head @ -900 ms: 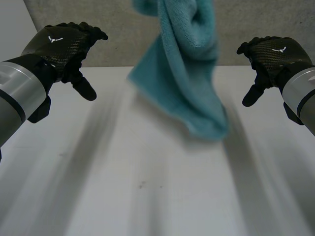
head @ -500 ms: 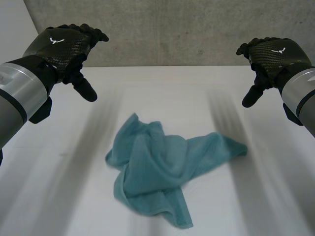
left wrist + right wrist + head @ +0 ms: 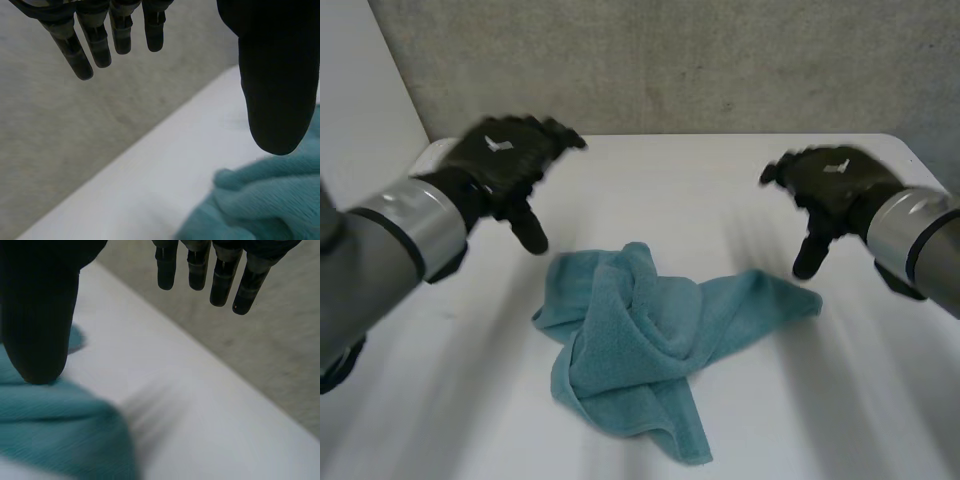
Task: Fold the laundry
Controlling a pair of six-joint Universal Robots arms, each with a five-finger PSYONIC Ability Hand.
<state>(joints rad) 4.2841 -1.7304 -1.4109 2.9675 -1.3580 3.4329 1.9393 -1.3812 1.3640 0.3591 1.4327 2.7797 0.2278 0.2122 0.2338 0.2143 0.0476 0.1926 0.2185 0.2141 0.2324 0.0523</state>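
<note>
Teal towel (image 3: pixel 650 345) lies crumpled on the table (image 3: pixel 880 420). Left hand (image 3: pixel 505 160) and right hand (image 3: pixel 835 185) hover either side, fingers relaxed and empty, apparently poised to grab it.

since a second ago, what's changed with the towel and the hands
The teal towel fell from the air onto the white table and has lain crumpled in the same spot since. The left hand and right hand have both come inward and down toward it. Both hands stay open, holding nothing.
</note>
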